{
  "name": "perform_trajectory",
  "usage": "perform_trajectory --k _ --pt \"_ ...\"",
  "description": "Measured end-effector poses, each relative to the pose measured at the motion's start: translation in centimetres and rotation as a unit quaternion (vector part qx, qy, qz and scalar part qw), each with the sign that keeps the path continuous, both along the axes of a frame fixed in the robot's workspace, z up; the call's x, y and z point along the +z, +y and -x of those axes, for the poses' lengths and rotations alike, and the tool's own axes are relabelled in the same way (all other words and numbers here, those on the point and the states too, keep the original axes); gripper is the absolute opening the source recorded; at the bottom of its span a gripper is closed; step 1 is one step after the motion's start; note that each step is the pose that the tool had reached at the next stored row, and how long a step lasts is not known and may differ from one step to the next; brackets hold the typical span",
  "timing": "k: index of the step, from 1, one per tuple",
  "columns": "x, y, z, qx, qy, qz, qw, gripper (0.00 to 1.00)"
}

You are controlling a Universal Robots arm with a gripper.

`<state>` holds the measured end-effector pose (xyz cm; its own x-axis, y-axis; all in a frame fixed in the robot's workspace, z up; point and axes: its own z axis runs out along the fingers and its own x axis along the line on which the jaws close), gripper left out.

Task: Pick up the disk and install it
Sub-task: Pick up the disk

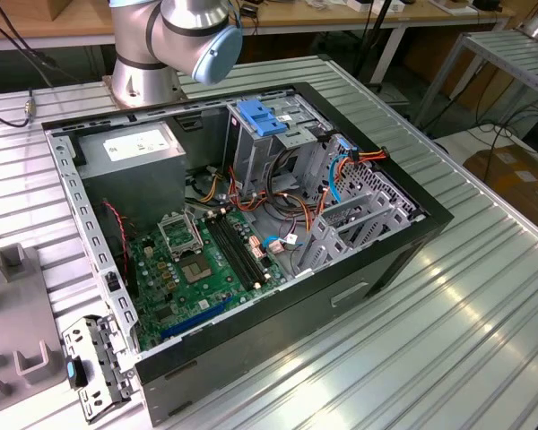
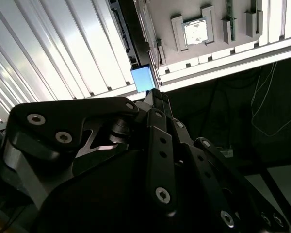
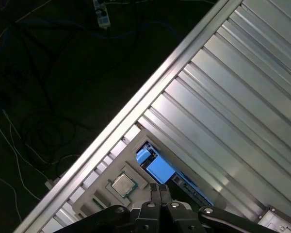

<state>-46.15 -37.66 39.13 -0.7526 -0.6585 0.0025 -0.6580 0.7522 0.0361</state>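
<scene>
The disk [image 3: 159,169] shows bright blue plastic along a dark narrow body. It lies on a grey tray on the ribbed aluminium table, close to the table's edge. In the second wrist view the disk [image 2: 142,78] appears as a blue patch just past the fingertips. My gripper [image 3: 160,191] hangs well above it, black fingers pressed together and holding nothing. The gripper [image 2: 155,96] is also seen from behind its linkage. The open computer case [image 1: 251,224] lies on the table, with a drive cage [image 1: 278,143] at its back.
A light-blue ribbed latch [image 1: 260,118] tops the drive cage. The grey tray [image 3: 99,194] holds a processor chip [image 3: 122,184]. A perforated metal bracket [image 1: 94,367] lies by the case's front corner. The arm's base [image 1: 148,63] stands behind the case. Cables cover the floor [image 3: 48,97] past the table's edge.
</scene>
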Motion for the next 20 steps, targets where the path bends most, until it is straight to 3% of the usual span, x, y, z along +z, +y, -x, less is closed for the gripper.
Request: perform_trajectory --k 14,20 --pt "-0.01 0.0 0.0 0.008 0.0 0.0002 0.99996 0.11" --pt "-0.01 0.0 0.0 0.024 -0.0001 0.0002 0.9997 0.11"
